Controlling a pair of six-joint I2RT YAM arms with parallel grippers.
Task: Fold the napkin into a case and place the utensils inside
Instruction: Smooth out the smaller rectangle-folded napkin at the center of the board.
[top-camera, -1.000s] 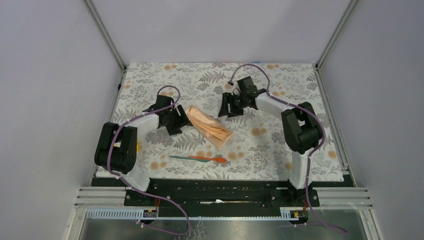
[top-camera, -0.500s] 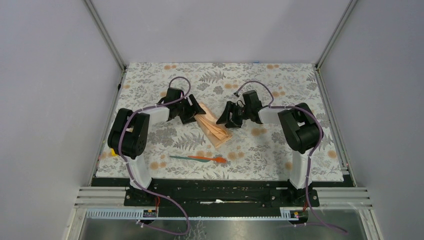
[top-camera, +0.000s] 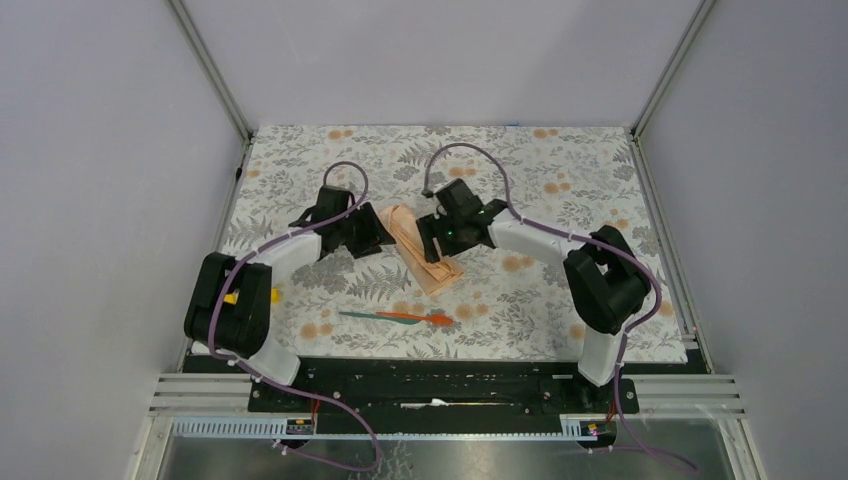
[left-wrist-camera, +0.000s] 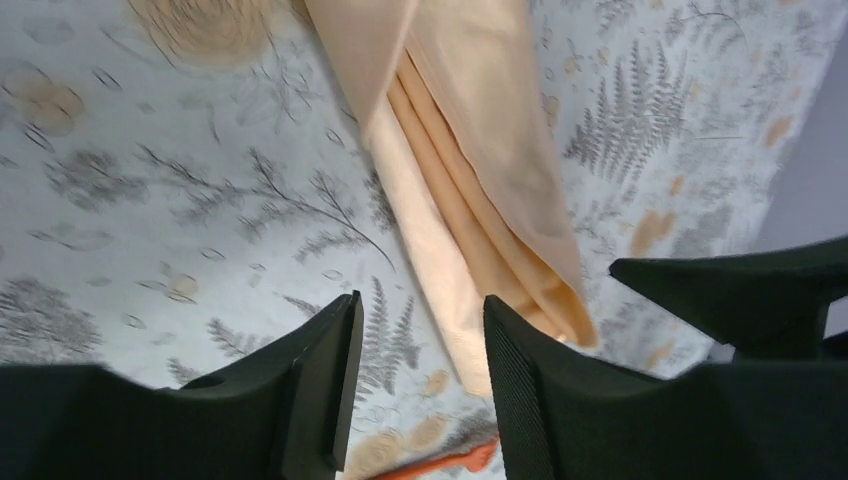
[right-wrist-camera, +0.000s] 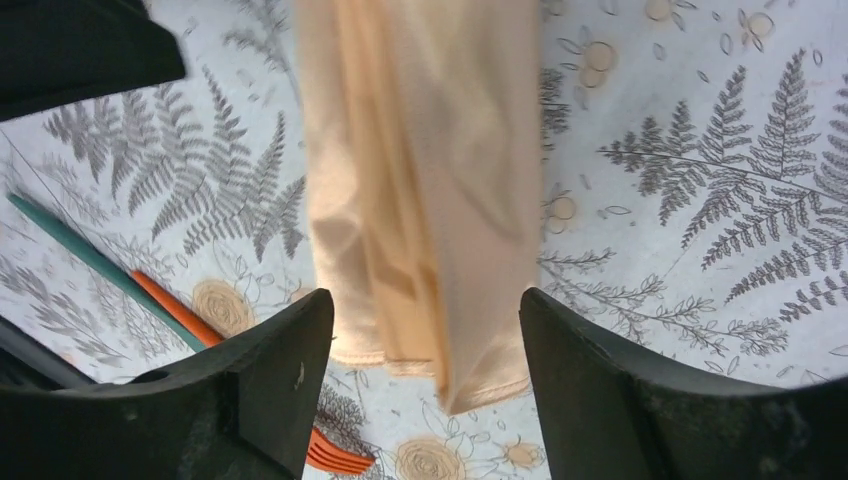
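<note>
The peach-orange napkin (top-camera: 425, 255) lies folded into a narrow, layered case, running diagonally on the tablecloth. My left gripper (top-camera: 372, 238) is open and empty just left of it; in the left wrist view its gap (left-wrist-camera: 420, 395) is only partly over bare cloth, with the case's edge reaching in beside the right finger. My right gripper (top-camera: 433, 243) is open and hovers over the case. In the right wrist view (right-wrist-camera: 425, 385) the case's end (right-wrist-camera: 430, 200) lies between the fingers. The teal utensil (top-camera: 365, 315) and the orange-red utensil (top-camera: 420, 318) lie together in front of the case, outside it.
The grey floral tablecloth (top-camera: 560, 170) covers the table. A small yellow block (top-camera: 232, 297) sits by the left arm's base. Grey walls and metal posts enclose the table on three sides. The utensils also show in the right wrist view (right-wrist-camera: 150, 295).
My right gripper has moved from beside the case to over it. My left gripper has drawn back a little to the case's left side. The napkin has become narrower.
</note>
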